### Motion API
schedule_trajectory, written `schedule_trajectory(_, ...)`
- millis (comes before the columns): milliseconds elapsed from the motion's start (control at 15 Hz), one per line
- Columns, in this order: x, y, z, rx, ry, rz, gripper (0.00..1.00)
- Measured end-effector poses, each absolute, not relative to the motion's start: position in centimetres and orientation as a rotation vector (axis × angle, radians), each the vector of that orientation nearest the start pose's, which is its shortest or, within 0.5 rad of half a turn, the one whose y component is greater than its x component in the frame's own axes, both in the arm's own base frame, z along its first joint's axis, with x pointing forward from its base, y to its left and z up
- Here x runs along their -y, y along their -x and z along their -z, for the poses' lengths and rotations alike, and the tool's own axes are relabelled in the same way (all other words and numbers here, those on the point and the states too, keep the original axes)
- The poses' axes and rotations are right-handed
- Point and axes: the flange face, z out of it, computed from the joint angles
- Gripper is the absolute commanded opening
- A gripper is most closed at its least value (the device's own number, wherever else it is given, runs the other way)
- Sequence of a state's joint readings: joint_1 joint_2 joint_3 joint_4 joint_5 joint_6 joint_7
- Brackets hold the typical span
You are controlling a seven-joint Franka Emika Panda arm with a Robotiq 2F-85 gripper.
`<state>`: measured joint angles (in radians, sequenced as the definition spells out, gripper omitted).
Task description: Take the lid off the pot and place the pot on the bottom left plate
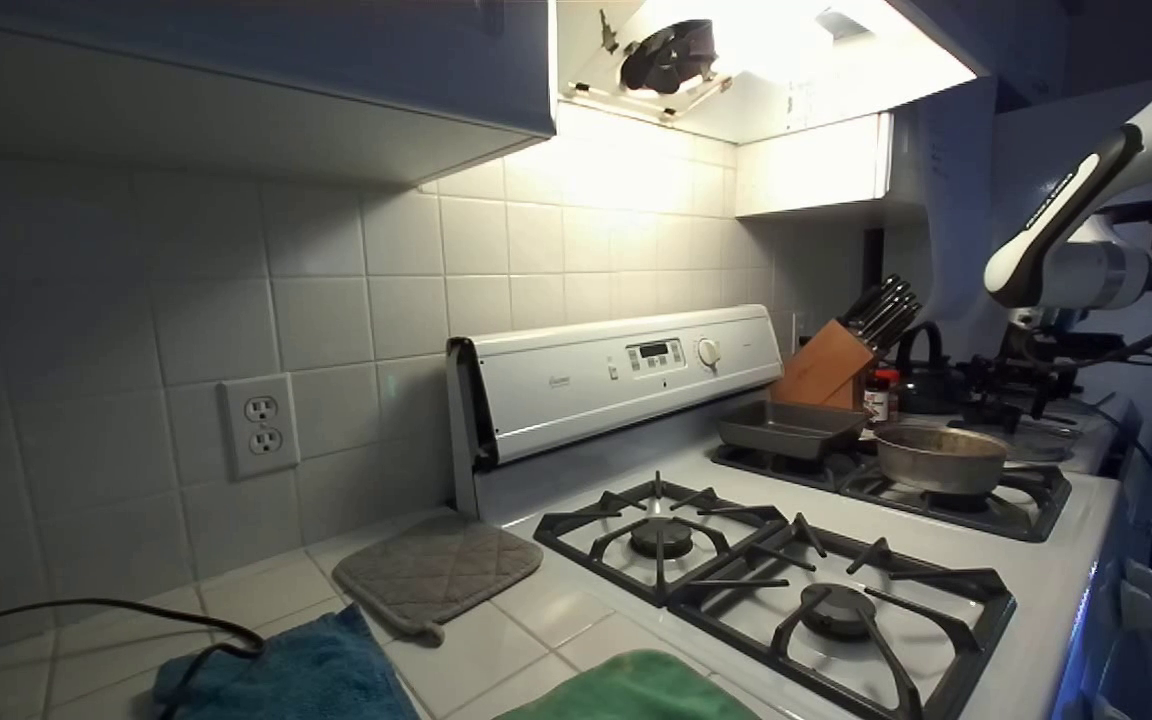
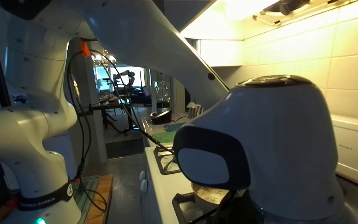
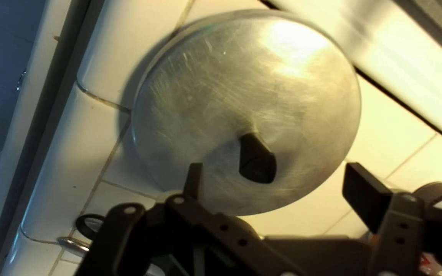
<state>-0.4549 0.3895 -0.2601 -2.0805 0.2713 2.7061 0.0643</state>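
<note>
Two fingers [image 3: 365,195] of the gripper [image 3: 274,179] are spread wide, empty, over the lid [image 3: 221,84] on the surface [image 3: 388,130], and the pot [image 1: 939,463] on its grate [image 1: 1044,522] is found roughly between gripper and bottom left plate [image 1: 838,610].

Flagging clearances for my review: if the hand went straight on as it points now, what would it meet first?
Most likely the lid: its dark knob shows in the gap of the open hand in the wrist view. How far ahead it lies is unclear.
</note>
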Motion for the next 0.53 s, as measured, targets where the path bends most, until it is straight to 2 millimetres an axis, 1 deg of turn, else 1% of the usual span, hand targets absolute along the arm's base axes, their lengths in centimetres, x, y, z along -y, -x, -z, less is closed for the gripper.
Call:
schedule_trajectory(133,40.1,-46.0,-27.7,-1.459,2.787,0.427,1.00)
schedule_trajectory(267,39.5,-46.3,-28.8,-1.379,2.816,0.431,1.00)
schedule_trajectory(533,36.9,-47.7,-31.1,-1.163,2.880,0.420,1.00)
